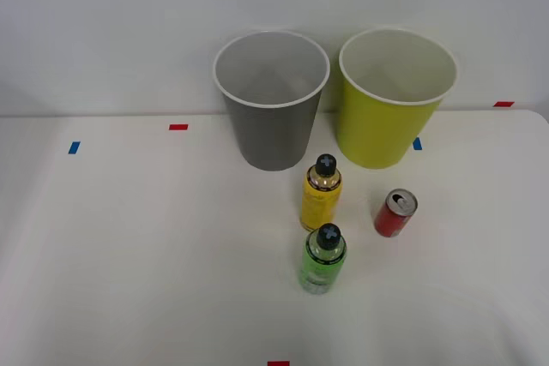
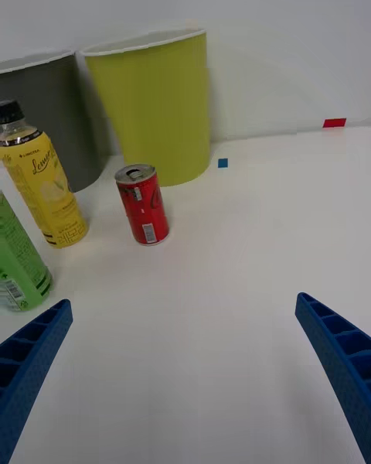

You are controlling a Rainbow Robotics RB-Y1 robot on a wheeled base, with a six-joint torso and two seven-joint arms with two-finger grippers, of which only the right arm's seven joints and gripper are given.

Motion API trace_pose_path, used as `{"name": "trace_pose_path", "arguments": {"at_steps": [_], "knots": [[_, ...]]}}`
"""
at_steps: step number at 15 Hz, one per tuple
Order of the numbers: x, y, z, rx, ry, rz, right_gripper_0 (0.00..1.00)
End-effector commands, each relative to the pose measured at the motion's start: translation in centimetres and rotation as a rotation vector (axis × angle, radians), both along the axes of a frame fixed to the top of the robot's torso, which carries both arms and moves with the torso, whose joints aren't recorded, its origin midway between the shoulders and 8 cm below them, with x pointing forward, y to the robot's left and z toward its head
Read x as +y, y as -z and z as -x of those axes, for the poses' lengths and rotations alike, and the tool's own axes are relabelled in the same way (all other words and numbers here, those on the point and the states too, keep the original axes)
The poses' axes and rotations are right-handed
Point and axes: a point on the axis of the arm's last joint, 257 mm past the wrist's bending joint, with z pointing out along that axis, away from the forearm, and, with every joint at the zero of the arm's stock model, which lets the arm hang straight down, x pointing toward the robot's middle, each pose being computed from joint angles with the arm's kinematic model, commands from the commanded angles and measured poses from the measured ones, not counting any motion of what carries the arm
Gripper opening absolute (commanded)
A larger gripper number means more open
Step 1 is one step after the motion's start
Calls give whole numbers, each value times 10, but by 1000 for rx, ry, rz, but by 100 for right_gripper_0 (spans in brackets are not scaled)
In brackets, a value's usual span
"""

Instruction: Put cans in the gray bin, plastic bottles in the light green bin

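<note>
A gray bin (image 1: 271, 100) and a light green bin (image 1: 393, 96) stand side by side at the back of the table, both upright. In front of them stand a yellow bottle (image 1: 321, 193) and a bright green bottle (image 1: 323, 259), each with a dark cap. A red can (image 1: 395, 213) stands to the right of the yellow bottle. The wrist view has the red can (image 2: 142, 204) ahead, the yellow bottle (image 2: 43, 188) and green bottle (image 2: 18, 267) beside it, and both bins (image 2: 154, 104) (image 2: 54, 116) behind. My right gripper (image 2: 185, 356) is open, well short of the can, holding nothing.
Small red tape marks (image 1: 178, 127) and blue tape marks (image 1: 74, 147) dot the white table (image 1: 129, 255). A white wall rises right behind the bins. The table's left half and the ground between gripper and can are bare.
</note>
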Motion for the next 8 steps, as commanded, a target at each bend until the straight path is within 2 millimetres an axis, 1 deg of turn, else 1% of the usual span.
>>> {"name": "trace_pose_path", "arguments": {"at_steps": [1,6,8], "knots": [[13,7,8,-3,-26,-28,100],[26,16,24,-1,-57,-97,100],[26,12,31,-14,-77,-99,100]]}}
